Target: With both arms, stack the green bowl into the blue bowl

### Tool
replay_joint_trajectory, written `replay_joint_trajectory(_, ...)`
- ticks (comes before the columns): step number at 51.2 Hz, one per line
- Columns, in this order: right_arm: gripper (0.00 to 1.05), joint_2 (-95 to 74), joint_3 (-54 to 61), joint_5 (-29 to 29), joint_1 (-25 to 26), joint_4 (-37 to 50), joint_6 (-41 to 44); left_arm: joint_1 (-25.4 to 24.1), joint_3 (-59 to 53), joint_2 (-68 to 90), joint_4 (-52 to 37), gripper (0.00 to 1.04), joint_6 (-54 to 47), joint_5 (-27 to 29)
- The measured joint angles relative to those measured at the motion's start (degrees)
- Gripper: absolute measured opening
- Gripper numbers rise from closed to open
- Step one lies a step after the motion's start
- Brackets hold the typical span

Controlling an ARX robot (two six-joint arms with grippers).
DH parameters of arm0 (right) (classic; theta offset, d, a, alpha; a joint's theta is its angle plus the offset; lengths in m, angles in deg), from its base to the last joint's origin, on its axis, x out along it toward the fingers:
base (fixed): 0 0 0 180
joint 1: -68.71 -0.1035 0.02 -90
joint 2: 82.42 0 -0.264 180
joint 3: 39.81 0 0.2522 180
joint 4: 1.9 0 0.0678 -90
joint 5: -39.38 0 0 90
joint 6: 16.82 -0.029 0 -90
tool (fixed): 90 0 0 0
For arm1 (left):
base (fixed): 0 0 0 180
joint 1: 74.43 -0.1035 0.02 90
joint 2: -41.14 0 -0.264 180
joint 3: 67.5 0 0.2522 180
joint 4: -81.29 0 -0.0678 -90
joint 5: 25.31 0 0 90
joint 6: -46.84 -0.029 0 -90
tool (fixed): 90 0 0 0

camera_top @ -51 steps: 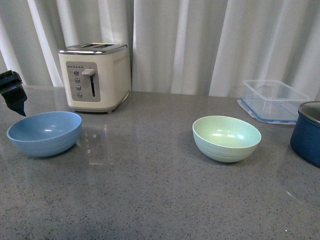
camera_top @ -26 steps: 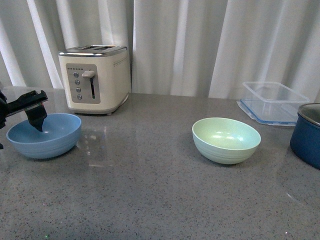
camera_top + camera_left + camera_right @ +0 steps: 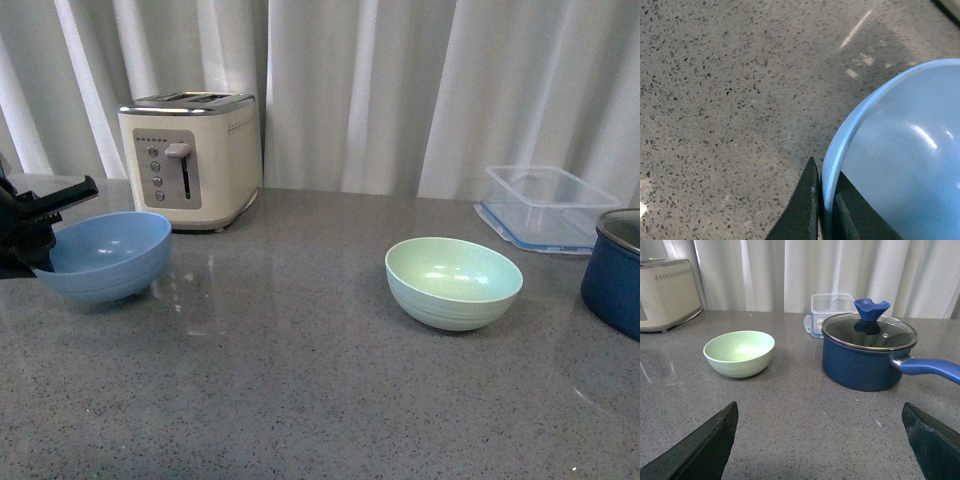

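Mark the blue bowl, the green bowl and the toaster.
blue bowl [image 3: 105, 272], front view, outer wall.
green bowl [image 3: 455, 270], front view, inner surface.
toaster [image 3: 212, 165], front view, front face.

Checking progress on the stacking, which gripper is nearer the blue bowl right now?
Left. The left gripper has its fingers clamped on the rim of the blue bowl. The right gripper is apart from it, open, facing the green bowl and the dark blue pot.
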Motion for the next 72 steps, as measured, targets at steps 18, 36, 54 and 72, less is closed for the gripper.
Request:
replay_joint_trajectory(18, 0.95, 0.00, 0.00, 0.02, 0.00, 0.00, -0.02, 7.26, 2.78, -6.27, 0.33, 0.04, -0.17, -1.40)
replay_joint_trajectory(36, 0.95, 0.00, 0.00, 0.00, 0.00, 0.00, 0.00, 20.98, 8.11, 0.15, 1.55, 0.04, -1.27, 2.82)
replay_joint_trajectory(54, 0.95, 0.00, 0.00, 0.02, 0.00, 0.00, -0.02, 22.21, 8.39, 6.78, 1.57, 0.04, -1.18, 5.14)
replay_joint_trajectory(72, 0.95, 0.00, 0.00, 0.02, 0.00, 0.00, 0.00, 22.23, 9.25, 8.66, 0.96, 0.20, -0.66, 4.20)
